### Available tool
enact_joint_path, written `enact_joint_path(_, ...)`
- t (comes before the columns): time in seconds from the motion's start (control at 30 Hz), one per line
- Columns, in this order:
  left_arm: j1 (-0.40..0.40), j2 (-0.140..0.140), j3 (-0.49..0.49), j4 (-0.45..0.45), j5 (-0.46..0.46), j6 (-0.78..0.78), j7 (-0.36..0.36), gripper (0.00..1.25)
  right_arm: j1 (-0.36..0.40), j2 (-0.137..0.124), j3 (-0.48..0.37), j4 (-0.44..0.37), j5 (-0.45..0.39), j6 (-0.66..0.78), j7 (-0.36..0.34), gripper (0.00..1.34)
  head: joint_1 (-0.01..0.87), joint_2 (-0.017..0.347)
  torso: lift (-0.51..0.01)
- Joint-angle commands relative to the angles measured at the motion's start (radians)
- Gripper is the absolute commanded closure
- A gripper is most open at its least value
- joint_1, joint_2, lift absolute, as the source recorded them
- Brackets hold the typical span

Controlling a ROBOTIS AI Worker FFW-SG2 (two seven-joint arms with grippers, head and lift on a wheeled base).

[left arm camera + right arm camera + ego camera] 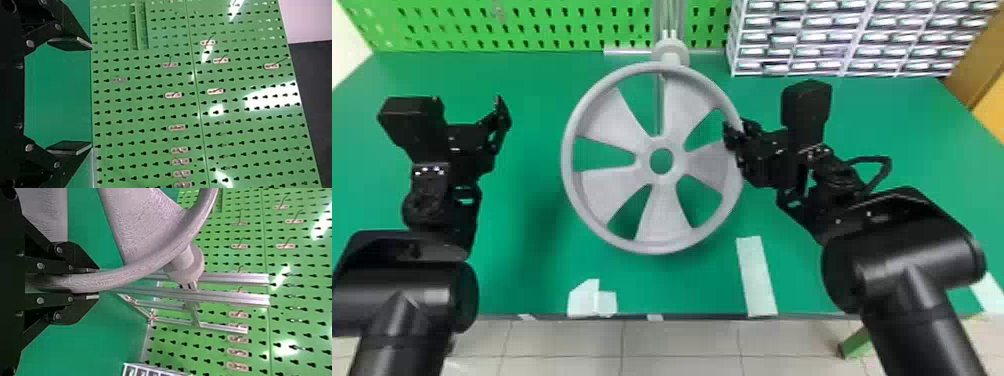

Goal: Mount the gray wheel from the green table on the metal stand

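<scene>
1. Storage rack (842, 37) at the back right of the green surface (897, 130); rows of small compartments; contents too small to tell.
2. Right hand (739, 131) clenched on the rim of the gray wheel (662, 215), at its right side; wheel held above the surface, before the metal stand (670, 15).
3. Left hand (470, 107) released, fingers apart, left of the wheel.

The wheel (659, 220) hides part of the metal stand (668, 17) behind it, whose upper end is cut off by the head view's top edge. The right gripper (738, 134) covers a bit of the wheel's rim. Beyond the wheel to the right, the drawer rack (849, 37) is cut off above, its contents too small to tell.
</scene>
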Motion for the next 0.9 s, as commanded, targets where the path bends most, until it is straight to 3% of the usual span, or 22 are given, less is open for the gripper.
enact_joint_path(0.0,0.003,0.0,-0.006,0.0,0.008,0.002,0.005,0.37,0.002,0.004,-0.008,-0.001,0.006,-0.059,0.0,1.15,0.867,0.052,-0.1)
enact_joint_path(0.6,0.092,0.0,-0.058,-0.113,0.031,0.046,0.051,0.37,-0.004,0.05,-0.06,0.046,0.055,-0.235,-0.003,1.15,0.867,0.052,-0.1)
enact_joint_path(0.87,0.126,0.0,-0.083,-0.15,0.043,0.046,0.051,0.37,-0.015,0.064,-0.054,0.062,0.078,-0.289,-0.049,1.15,0.867,0.052,-0.1)
